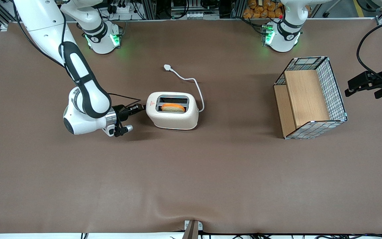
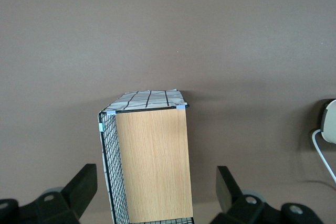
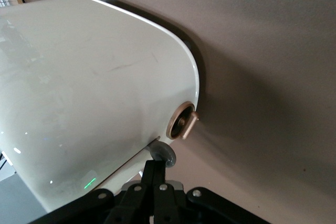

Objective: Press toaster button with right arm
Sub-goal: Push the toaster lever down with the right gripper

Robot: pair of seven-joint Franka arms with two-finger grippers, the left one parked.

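— Where is your pincer?
— My gripper (image 1: pixel 140 108) sits clenched at the toaster's (image 1: pixel 172 114) narrow end, fingertips on the toaster button (image 3: pixel 161 154).
— Room?
— Bare table (image 1: pixel 191 172) nearer the camera than the toaster.

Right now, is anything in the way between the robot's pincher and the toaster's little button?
No, nothing visible. The gripper sits right at the toaster's narrow end on the working arm's side, its fingers together and already up against the toaster button. The cord trails off the opposite end.

One toaster (image 1: pixel 172 115) holding one slice of bread (image 1: pixel 173 107), one wire-mesh basket (image 1: pixel 310 98), one gripper (image 1: pixel 140 108) beside the toaster.
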